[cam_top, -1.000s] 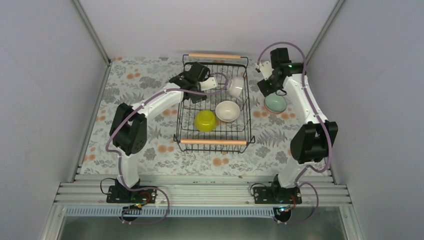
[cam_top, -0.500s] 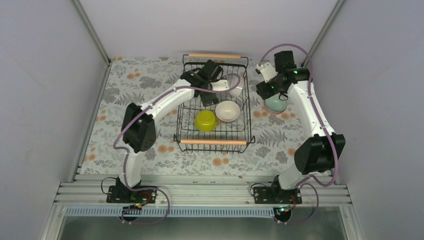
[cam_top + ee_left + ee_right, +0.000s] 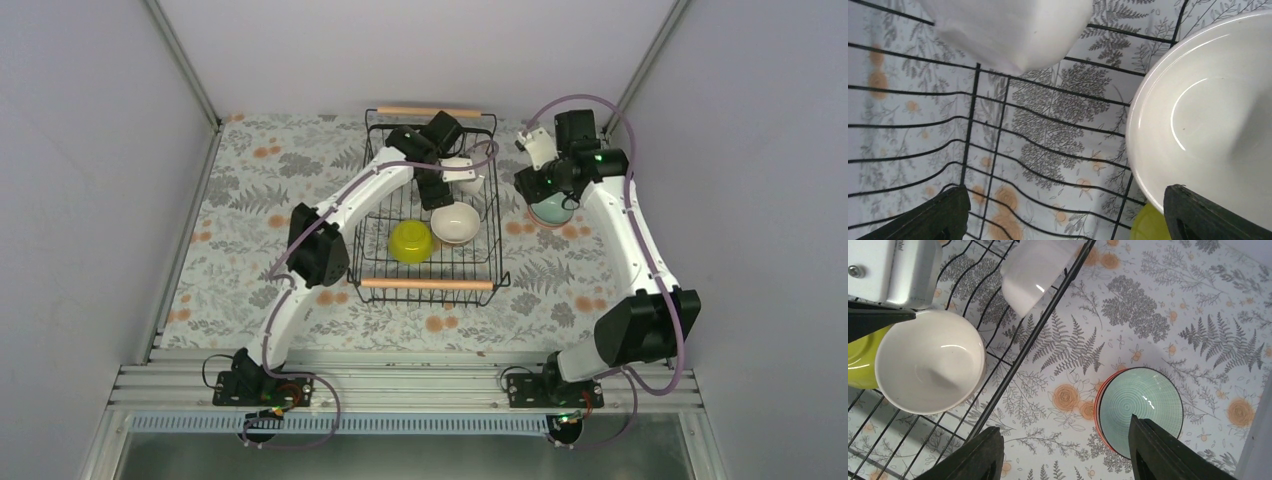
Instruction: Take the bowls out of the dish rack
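While three bowls are held in the rack [image 3: 428,284], the left pincer [image 3: 1068,212] is kept above it, jaws apart and empty.
The jaws are spread beside the cream bowl [image 3: 455,222], likely so its rim can be taken between them; a small white bowl [image 3: 466,175] is leaned on the far wires, a yellow bowl [image 3: 411,241] set nearer. The right pincer [image 3: 1068,450], also parted and empty, is held over the teal bowl [image 3: 1140,407] on the counter [image 3: 250,200], right of the rack.
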Controlling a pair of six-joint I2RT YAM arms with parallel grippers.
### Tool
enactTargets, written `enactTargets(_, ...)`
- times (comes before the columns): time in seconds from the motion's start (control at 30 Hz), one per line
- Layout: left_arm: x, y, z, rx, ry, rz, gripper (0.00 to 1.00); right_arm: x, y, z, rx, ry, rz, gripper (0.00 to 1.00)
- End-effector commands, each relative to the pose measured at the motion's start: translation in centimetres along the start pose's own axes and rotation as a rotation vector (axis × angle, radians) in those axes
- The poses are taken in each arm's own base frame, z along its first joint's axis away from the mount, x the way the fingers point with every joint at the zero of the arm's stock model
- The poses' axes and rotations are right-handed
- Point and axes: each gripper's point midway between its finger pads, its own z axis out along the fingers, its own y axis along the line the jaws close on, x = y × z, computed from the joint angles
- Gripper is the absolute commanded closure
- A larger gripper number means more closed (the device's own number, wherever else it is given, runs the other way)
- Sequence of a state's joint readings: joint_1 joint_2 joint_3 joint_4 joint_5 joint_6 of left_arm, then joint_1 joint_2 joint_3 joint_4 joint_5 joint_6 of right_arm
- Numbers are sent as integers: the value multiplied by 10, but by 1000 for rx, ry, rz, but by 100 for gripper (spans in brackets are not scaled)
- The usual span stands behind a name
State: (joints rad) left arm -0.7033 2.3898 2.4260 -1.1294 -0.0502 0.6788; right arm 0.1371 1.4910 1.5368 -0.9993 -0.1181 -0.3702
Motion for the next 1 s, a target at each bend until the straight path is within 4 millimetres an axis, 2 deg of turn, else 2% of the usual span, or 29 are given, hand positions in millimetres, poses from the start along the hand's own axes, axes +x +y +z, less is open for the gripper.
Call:
enactTargets(0.0, 9, -26, 9, 130, 50, -9, 4, 0, 1, -1, 15, -14, 6, 39)
enactTargets(0.13, 12, -37, 14, 157, 66, 6, 6, 1, 0, -2, 24, -13, 7, 39)
enactTargets(0.3, 15, -37, 25, 145, 81, 9, 9, 0, 1, -3, 16, -19, 8, 39)
enactTargets(0.4, 15, -44, 30, 179, 78, 11, 10, 4, 1, 0, 17, -9, 8, 39)
enactTargets(0.63, 20, -55, 53, 229, 93, 28, 13, 9, 1, 5, 23, 3, 6, 40)
enactTargets(0.73, 17, -53, 58, 221, 86, 33, 21, 9, 3, 5, 15, -2, 5, 40)
enactTargets(0.87, 14, -55, 56, 233, 72, 38, 41, 13, 4, 10, 6, 11, 7, 40)
enactTargets(0.97, 13, -57, 51, 239, 69, 35, 48, 16, 5, 13, 3, 15, 6, 40)
